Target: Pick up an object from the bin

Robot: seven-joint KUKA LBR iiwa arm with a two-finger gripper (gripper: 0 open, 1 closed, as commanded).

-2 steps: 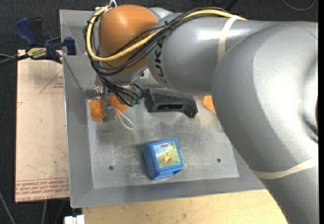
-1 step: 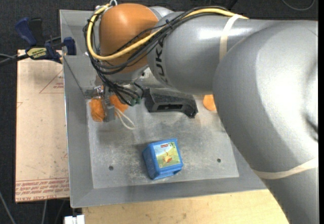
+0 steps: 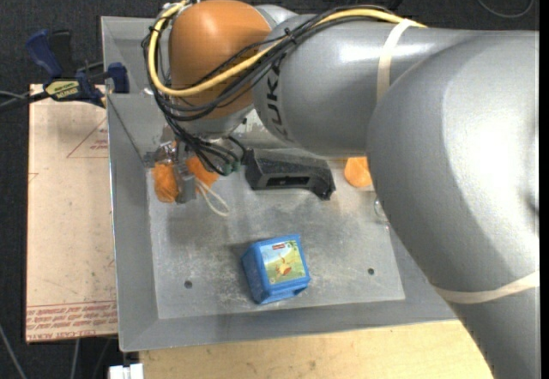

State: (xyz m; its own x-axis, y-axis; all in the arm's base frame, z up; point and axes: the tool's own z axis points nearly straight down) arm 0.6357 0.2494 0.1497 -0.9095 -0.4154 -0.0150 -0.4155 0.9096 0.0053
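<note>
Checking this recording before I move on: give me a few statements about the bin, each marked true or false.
1. A blue box lies on the floor of the bin. True.
2. The blue box touches the black object. False: bare floor lies between them.
3. The gripper is over the blue box. False: it is at the bin's left side, well away from the box.
4. The black object lies to the view's right of the gripper. True.
</note>
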